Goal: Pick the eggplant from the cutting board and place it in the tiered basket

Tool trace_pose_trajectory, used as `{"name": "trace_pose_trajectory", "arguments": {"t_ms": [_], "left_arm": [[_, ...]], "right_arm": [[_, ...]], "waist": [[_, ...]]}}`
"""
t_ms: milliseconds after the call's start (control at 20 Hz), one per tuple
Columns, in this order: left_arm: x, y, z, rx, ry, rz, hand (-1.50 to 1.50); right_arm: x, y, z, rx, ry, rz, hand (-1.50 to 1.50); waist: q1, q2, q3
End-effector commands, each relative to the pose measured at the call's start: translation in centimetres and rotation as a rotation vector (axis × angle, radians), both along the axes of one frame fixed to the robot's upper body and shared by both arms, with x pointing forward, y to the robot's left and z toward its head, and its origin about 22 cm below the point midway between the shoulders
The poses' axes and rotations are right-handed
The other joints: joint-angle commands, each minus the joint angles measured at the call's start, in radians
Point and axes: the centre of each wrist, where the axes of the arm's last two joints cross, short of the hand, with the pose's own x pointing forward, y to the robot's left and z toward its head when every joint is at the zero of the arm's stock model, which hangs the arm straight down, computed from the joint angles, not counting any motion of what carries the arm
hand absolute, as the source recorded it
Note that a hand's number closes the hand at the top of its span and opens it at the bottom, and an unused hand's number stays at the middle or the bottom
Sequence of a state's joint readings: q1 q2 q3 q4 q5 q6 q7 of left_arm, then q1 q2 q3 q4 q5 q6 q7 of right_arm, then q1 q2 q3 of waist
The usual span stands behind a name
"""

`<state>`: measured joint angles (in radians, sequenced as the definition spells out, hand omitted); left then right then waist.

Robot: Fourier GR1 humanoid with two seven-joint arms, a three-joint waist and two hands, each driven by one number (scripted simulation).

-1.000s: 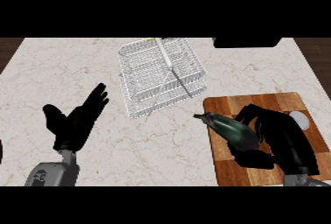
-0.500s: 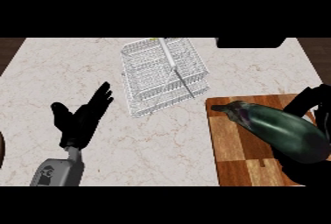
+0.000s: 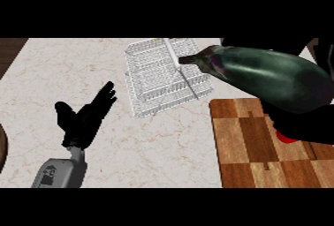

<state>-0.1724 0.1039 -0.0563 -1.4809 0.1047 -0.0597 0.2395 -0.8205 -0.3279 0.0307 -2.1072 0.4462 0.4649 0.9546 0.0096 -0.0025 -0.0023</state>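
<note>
A big dark green-purple eggplant [image 3: 274, 73] hangs high above the counter at the upper right, close to my head, with its stem end pointing left over the basket's right edge. My right hand [image 3: 301, 126] shows as a black mass under and behind the eggplant, curled round it. The white wire tiered basket [image 3: 163, 77] lies on the marble counter at the upper middle. The wooden cutting board [image 3: 251, 152] sits at the lower right, bare where it shows. My left hand [image 3: 83, 118] rests open, fingers up, left of the basket.
A small red patch [image 3: 286, 136] shows on the board under my right hand. A dark brown strip [image 3: 9, 55] borders the counter at the upper left, and a dark curved edge [image 3: 2, 148] shows at the lower left.
The eggplant has been lifted off the cutting board in my right hand and carried up and leftward toward the basket. The left hand has hardly moved.
</note>
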Motion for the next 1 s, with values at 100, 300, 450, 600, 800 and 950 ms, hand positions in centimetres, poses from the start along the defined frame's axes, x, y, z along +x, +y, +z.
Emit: {"name": "trace_pose_trajectory", "arguments": {"t_ms": [100,300,450,600,800,950], "left_arm": [[-0.1,-0.7,-0.6,-0.015,-0.007,-0.005,0.00],[1.3,0.6,-0.3,0.001,0.014,-0.004,0.00],[0.1,-1.7,1.3,-0.017,-0.015,-0.026,0.00],[-0.8,-0.9,-0.7,-0.006,-0.004,-0.013,0.00],[-0.7,-3.2,-0.2,-0.012,-0.020,-0.019,0.00],[-0.8,-2.1,0.5,-0.008,-0.013,-0.036,0.00]], "right_arm": [[3.9,4.8,2.3,0.007,0.093,-0.047,1.50],[8.2,5.3,2.3,0.042,0.114,-0.065,1.50],[10.4,7.2,2.6,0.072,0.131,-0.093,1.50],[13.0,6.9,1.1,0.067,0.120,-0.070,1.50],[15.3,10.3,-2.2,0.113,0.112,-0.042,1.50],[17.2,12.0,-2.7,0.123,0.129,-0.046,1.50]], "waist": [[0.004,0.002,0.001],[0.003,0.007,0.001],[0.015,0.005,0.001],[0.009,0.006,0.002],[0.019,0.009,0.002],[0.028,0.010,0.001]]}}
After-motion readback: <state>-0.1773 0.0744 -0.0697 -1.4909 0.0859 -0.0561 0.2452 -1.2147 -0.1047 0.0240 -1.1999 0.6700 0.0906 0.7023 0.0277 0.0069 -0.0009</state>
